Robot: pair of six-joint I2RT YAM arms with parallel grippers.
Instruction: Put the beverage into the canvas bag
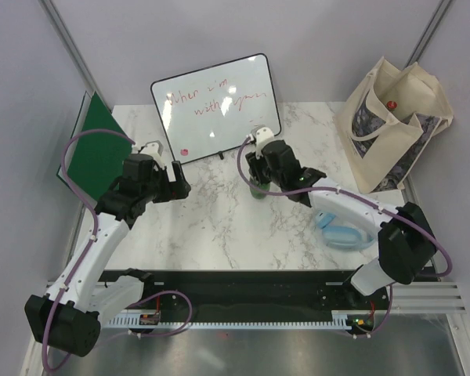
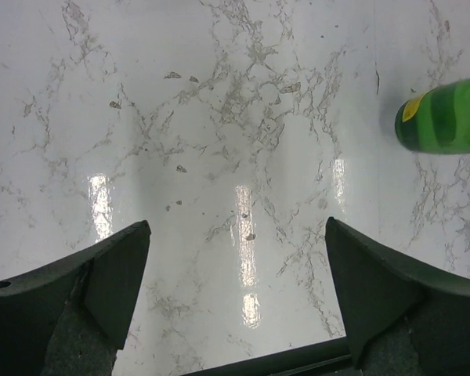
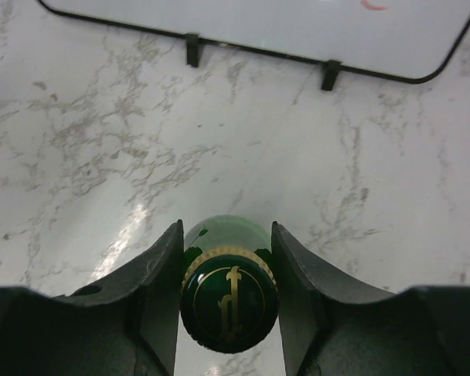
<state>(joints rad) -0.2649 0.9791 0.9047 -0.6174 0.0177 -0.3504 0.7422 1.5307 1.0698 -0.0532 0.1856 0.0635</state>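
Presently, the beverage bottle [image 3: 229, 301] is found held by the right gripper above the marble table [image 1: 219, 227], just in front of the whiteboard [image 1: 215, 106]; its long axis is vertical and its gold-marked green cap is pointed straight up at the right wrist camera. The right gripper [image 3: 227, 235] is set over it from above, and its fingers are closed narrowly on the cap and neck, one on each side, with no gap to be made out (a grip is judged to be made, and the base is off the table). The left gripper [image 2: 236, 225] is held wide with nothing between its fingers, over bare marble to the left of the bottle. The canvas bag [image 1: 380, 145] is stood at the far right corner, well apart from the bottle, to its right and slightly farther back; its mouth is open upward, and a small red-topped object [image 1: 390, 103] is seen inside (not identifiable). The right arm is judged the nearer to both bottle and bag. The coming move is judged to turn on that offset: the bottle must be carried rightward and back above the bag's rim, which stands taller than the bottle, and lowered base first with its axis vertical. A catch on a handle is noted as the main risk.
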